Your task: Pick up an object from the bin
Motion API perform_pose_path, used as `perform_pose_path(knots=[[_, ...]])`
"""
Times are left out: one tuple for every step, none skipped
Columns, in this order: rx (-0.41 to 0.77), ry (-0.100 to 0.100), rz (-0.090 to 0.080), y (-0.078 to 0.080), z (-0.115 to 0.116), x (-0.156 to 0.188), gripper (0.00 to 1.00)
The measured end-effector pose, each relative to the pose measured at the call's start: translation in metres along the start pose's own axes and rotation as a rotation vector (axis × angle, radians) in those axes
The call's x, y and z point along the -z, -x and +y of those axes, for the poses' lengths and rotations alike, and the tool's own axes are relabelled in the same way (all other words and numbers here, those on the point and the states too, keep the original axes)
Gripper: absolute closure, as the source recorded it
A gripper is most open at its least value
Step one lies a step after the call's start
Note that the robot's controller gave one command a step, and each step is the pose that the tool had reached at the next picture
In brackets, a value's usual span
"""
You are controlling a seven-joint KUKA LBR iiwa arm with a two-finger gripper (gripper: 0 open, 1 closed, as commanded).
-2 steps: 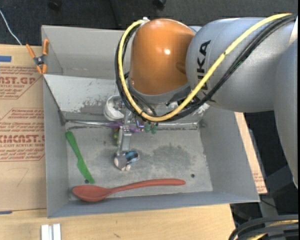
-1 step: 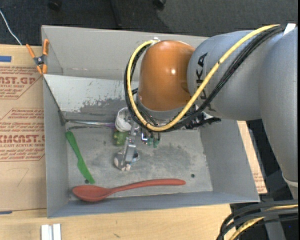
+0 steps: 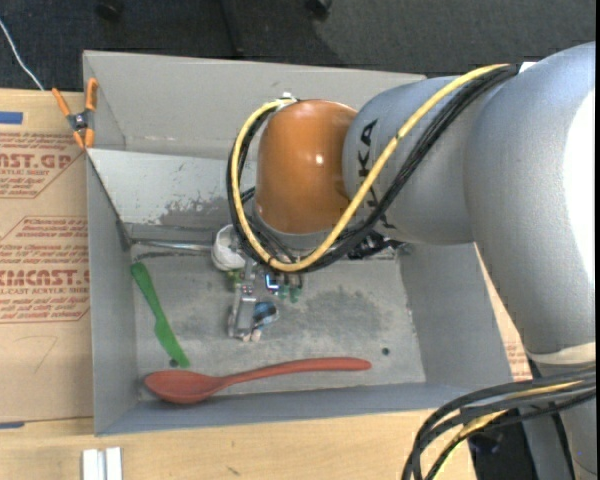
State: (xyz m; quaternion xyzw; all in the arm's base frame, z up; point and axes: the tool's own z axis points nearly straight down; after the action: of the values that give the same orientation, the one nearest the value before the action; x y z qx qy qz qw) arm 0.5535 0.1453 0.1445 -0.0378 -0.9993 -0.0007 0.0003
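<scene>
As seen from above: claw (image 3: 247, 320), low over the mid-floor of the grey metal bin (image 3: 115, 318); whether released or clenched, not to be made out. Nearest: red spoon (image 3: 265, 373), smooth, likely plastic, just below claw, long axis left-right, bowl at left. Green strip (image 3: 158, 313), flat, slender, slanted, left of claw. White round lump (image 3: 224, 249) above claw, kind unclear.
</scene>
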Motion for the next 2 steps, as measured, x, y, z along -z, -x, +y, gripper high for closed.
perform_pose_path(knots=[[-0.173,0.002,0.002,-0.024,-0.043,-0.003,0.0],[-0.031,0.006,-0.017,-0.025,-0.035,-0.071,1.0]])
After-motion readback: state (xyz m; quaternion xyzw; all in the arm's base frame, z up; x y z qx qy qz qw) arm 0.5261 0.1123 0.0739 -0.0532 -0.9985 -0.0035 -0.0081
